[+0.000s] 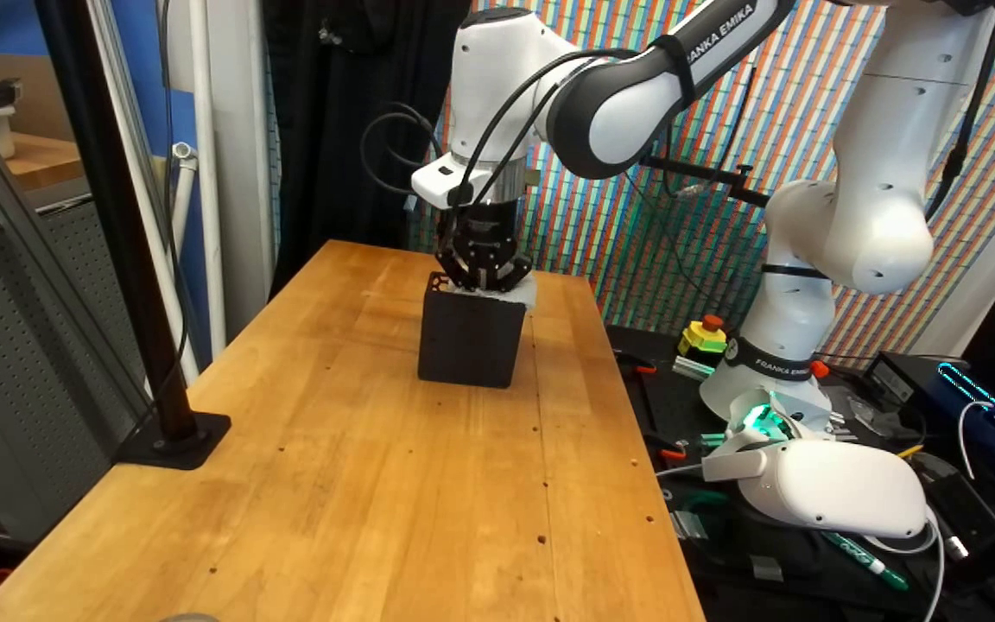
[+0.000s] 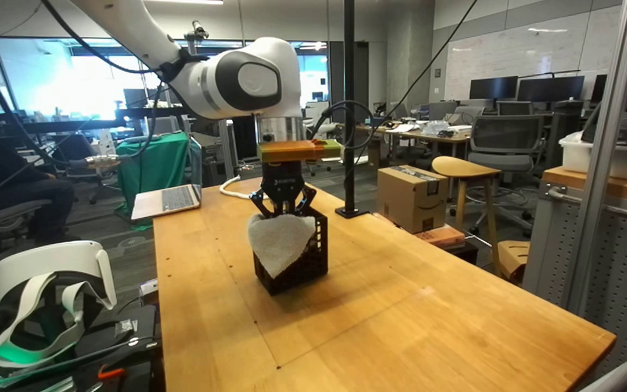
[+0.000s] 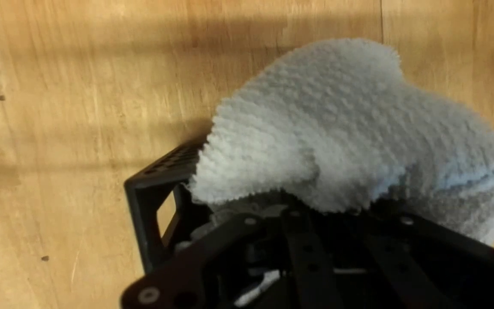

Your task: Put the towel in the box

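The black open-topped box [image 1: 470, 339] stands upright on the wooden table, with lattice sides in an exterior view [image 2: 321, 245]. The light grey towel [image 2: 281, 242] hangs over the box's near rim there, one corner pointing down outside. A bit of the towel [image 1: 532, 291] shows above the rim. In the wrist view the towel [image 3: 337, 111] covers much of the box opening, and the box rim [image 3: 137, 223] shows beside it. My gripper [image 2: 285, 209] points down at the box opening, its fingers close together with towel bunched at them. The very fingertips are hidden in the box and towel.
The wooden table [image 1: 359, 501] carries a black post [image 1: 171, 406] on a base plate. A laptop [image 2: 174, 198] and a white cable [image 2: 233, 188] lie at the table's end. A white headset [image 1: 834, 488] sits on the dark side surface beside the table.
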### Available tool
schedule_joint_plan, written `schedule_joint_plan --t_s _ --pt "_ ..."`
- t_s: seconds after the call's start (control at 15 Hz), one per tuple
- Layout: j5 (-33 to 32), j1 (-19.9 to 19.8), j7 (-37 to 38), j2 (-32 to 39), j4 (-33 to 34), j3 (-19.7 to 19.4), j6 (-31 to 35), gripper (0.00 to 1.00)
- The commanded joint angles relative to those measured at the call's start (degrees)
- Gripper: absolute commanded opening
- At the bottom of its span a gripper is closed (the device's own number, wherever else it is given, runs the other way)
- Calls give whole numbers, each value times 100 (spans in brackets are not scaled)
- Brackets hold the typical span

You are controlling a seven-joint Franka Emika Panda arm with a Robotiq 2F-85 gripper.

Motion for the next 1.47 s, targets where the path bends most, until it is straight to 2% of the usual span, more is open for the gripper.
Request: schedule_joint_plan --t_s 0.0,0.2,0.47,1.4 --pt "363 -234 -329 845 390 -92 -12 15" --pt "576 -439 -404 1296 671 -103 -171 15" --pt "614 -458 -269 1236 791 -32 -327 15" --pt "-524 174 991 -1134 -308 358 -234 16"
